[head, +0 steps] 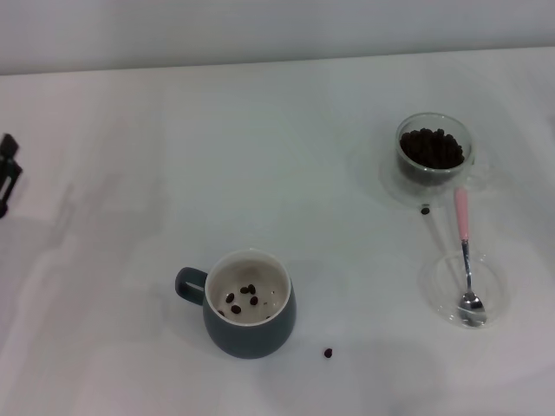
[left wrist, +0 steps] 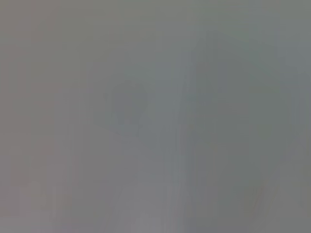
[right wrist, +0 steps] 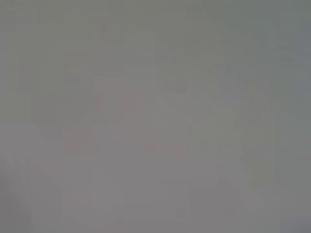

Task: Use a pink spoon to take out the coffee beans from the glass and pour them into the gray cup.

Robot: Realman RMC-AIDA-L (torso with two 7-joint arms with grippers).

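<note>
While my left gripper (head: pixel 7 173) is moving at the far left edge of the head view, well apart from everything, only a dark sliver of it shows and I cannot tell how it stands. Moving right, I see the gray cup (head: pixel 249 316) near the front of the white table (head: pixel 130 130), its handle turned left, a few beans lying in its cream inside. One stray bean (head: pixel 328 353) lies on the table just right of the cup. Farther right and back, the glass (head: pixel 434 152) holds the heap of coffee beans (head: pixel 432 147), another loose bean (head: pixel 425 209) just in front of it. Nearer me, the pink spoon (head: pixel 466 260) rests with its metal bowl in a clear saucer (head: pixel 490 286), pink handle pointing toward the glass. My right gripper is out of sight; both wrist views show nothing but gray blur.
</note>
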